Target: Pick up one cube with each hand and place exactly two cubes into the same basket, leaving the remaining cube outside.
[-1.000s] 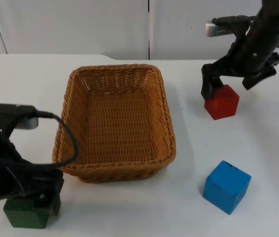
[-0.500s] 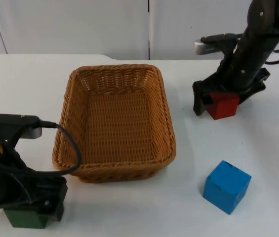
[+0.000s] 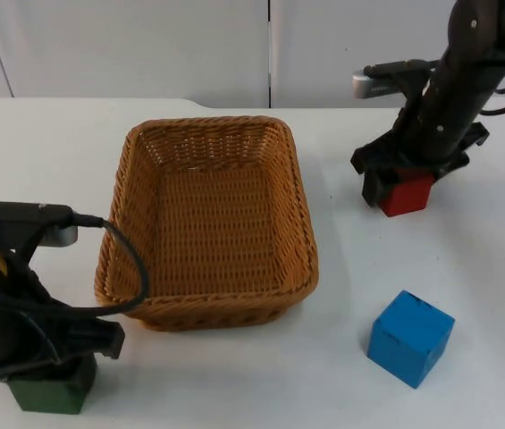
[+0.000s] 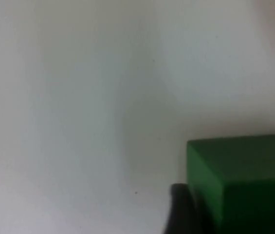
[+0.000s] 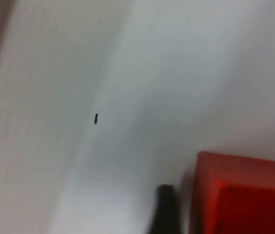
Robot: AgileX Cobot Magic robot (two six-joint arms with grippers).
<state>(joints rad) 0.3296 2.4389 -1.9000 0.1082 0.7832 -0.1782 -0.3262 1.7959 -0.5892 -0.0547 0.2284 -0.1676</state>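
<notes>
At lower left of the top view, the left gripper [image 3: 51, 380] sits down over the green cube [image 3: 48, 393], fingers pinching its sides on the table [image 3: 234, 375]. At upper right, the right gripper [image 3: 401, 188] clamps the red cube [image 3: 406, 195]. The basket [image 3: 209, 308] stands in the middle, and the blue cube [image 3: 410, 338] lies at lower right, well apart.
</notes>
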